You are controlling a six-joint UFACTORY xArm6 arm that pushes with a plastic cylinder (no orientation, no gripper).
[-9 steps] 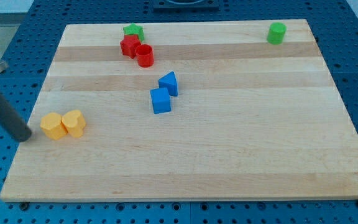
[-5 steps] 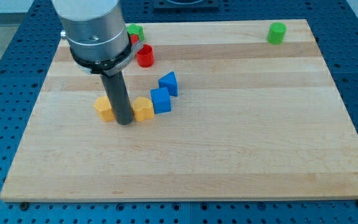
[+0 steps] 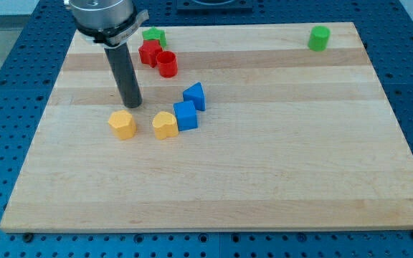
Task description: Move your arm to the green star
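Note:
The green star (image 3: 153,34) lies at the top edge of the board, left of centre, just above a red star (image 3: 149,52) and a red cylinder (image 3: 167,64). My tip (image 3: 132,104) stands on the board below and to the left of these, well short of the green star. It is just above the yellow hexagon (image 3: 122,124) and apart from it.
A yellow heart (image 3: 165,124) touches a blue cube (image 3: 186,115), with a blue triangular block (image 3: 194,95) just above it. A green cylinder (image 3: 319,37) stands at the top right corner of the wooden board (image 3: 264,158).
My tip went from the board's left edge in between the two yellow blocks, pushing them right and apart, and has now moved up toward the view's top, clear of them.

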